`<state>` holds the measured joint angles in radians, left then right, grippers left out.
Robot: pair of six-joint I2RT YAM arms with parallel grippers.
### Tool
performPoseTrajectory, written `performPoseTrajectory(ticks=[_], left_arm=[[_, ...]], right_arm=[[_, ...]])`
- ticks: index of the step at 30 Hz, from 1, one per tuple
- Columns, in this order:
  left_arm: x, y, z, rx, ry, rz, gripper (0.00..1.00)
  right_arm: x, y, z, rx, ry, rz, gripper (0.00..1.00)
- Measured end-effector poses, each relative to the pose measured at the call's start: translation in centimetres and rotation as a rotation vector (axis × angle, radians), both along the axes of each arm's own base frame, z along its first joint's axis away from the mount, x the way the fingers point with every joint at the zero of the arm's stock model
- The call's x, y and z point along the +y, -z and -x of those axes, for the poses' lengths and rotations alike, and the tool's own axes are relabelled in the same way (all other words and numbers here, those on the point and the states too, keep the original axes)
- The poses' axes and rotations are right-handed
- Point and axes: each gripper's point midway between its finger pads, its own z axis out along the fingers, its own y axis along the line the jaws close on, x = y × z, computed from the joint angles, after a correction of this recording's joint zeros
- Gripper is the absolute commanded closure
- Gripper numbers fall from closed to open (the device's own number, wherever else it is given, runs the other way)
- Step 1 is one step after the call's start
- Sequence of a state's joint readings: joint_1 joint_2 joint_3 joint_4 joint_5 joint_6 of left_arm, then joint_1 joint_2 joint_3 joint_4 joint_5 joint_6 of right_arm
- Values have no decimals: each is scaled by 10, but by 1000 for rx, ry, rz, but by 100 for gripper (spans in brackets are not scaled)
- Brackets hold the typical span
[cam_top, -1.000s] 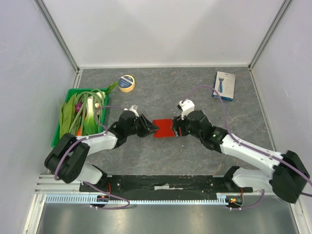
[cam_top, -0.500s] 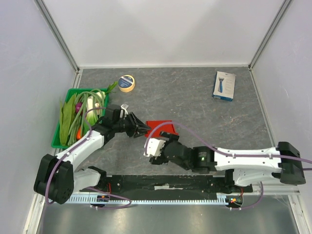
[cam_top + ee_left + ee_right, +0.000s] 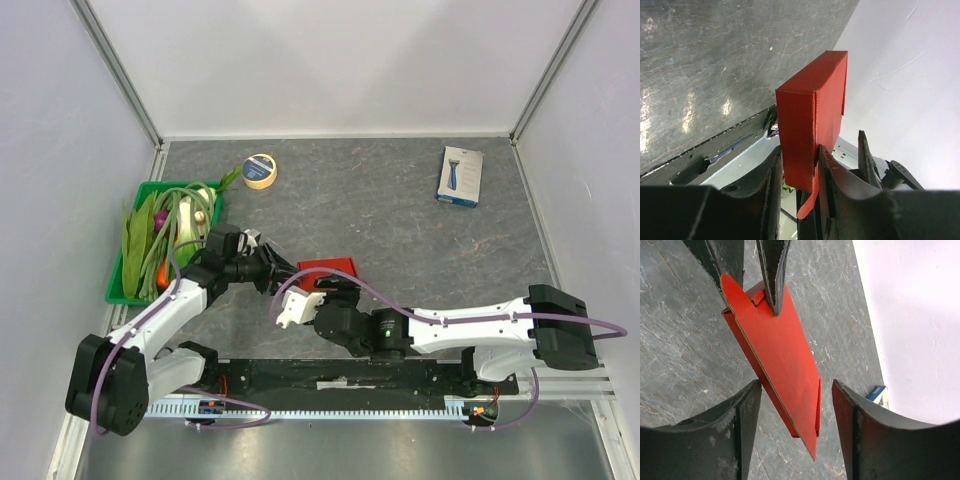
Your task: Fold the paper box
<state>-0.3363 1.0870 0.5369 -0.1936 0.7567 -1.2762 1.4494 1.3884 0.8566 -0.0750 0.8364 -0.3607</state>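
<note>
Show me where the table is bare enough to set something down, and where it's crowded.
Bare: the broad far stretch between the tape roll and the white-and-blue box, and the ground from that box down to the right arm. Crowded: near left, around the paper box, hemmed by the left arm and the green tray.

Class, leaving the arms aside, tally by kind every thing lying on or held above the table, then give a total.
Boxes: 2 (red paper box, white-and-blue retail box)
Tape roll: 1
Green tray of vegetables: 1
Total: 4
</note>
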Motion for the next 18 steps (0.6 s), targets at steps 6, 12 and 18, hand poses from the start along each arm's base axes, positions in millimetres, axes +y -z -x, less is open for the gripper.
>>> performPoseTrajectory(ticks=[6,12,18], left_arm=[[0,-4,1,8,-11,24,90],[1,2,4,20,-24,42,63],[0,-2,5,-11,-10,75,37]], right_arm=[[-3,5,-1,-9,5,7,71],[-5,14,-1,3,3,-2,88],[-10,18,0,28,-6,-15,98]])
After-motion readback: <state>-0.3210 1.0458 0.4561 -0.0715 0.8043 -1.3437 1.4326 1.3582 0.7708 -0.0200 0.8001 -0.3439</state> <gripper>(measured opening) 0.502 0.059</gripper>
